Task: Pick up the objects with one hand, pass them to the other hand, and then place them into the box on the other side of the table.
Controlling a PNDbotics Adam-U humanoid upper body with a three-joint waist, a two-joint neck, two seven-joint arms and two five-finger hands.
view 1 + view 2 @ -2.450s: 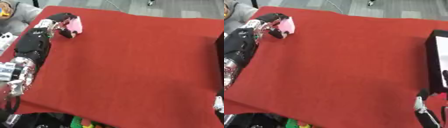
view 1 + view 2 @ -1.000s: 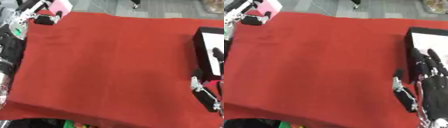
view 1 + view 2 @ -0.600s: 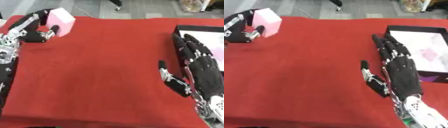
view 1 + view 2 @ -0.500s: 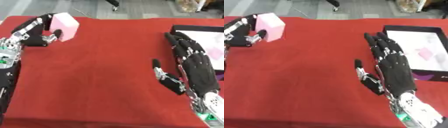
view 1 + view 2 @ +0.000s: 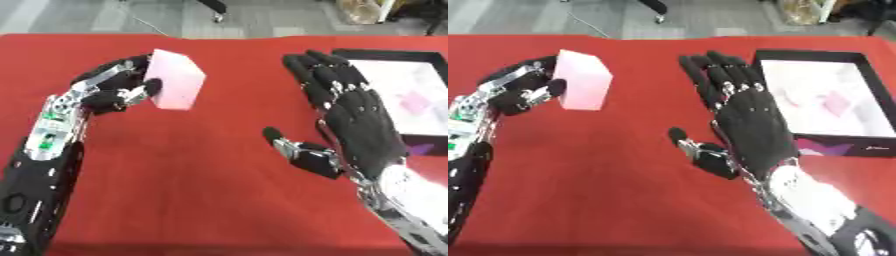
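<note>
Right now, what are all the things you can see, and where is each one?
pink block: one, pale pink, held up in the left hand over the table's left part
box: one, black rim with a white inside, at the table's right edge; pale pink shapes lie in it, too faint to name
table: one, covered in red cloth, fills most of the view
left hand: black and silver, fingers curled round the pink block
right hand: black, open with straight fingers, raised between the block and the box
</note>
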